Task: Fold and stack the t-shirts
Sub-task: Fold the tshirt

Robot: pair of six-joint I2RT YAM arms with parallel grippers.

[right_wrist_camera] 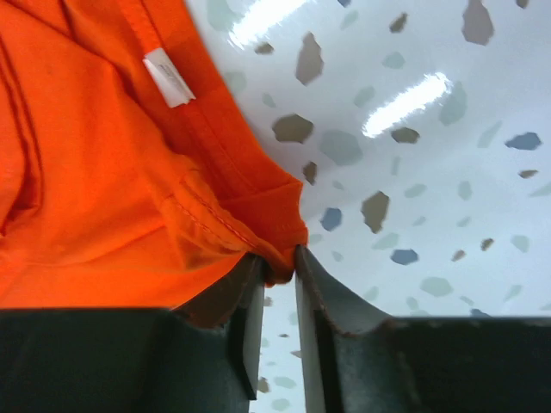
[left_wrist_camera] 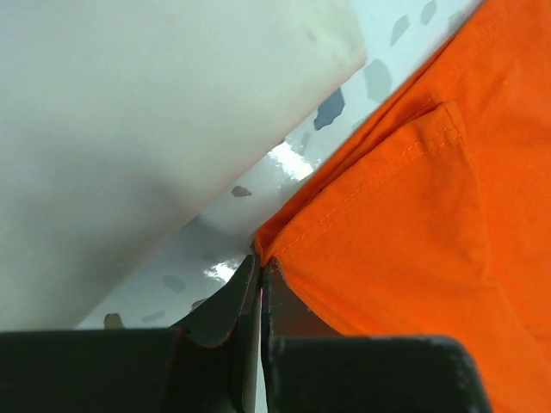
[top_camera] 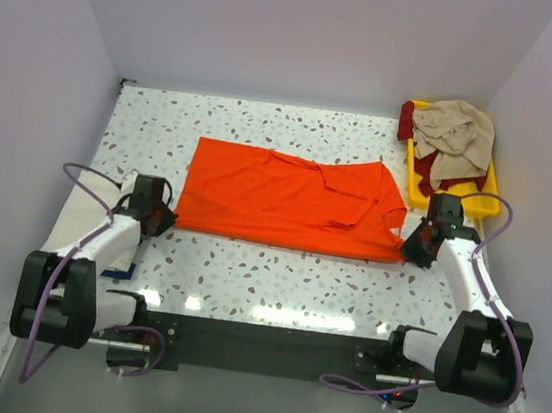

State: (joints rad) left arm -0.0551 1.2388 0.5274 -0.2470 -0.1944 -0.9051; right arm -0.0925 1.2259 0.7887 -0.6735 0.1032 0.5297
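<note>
Orange shirt (top_camera: 287,200): lay flat mid-frame on the worktop (top_camera: 248,274); it looked light and limp, best held by its corners.
Left gripper (left_wrist_camera: 260,268): pinched together on the shirt's lower-left corner.
Right gripper (right_wrist_camera: 277,262): slightly open at the lower-right corner.

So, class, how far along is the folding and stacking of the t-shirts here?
Done: the bright orange cloth t-shirt lies flat on the speckled table, seemingly partly folded. In hand: the left jaws are shut on one near corner of it, the right jaws are slightly open at the other. Left: finishing that fold, then the crumpled beige t-shirt and dark red t-shirt heaped in the yellow plastic tray.
</note>
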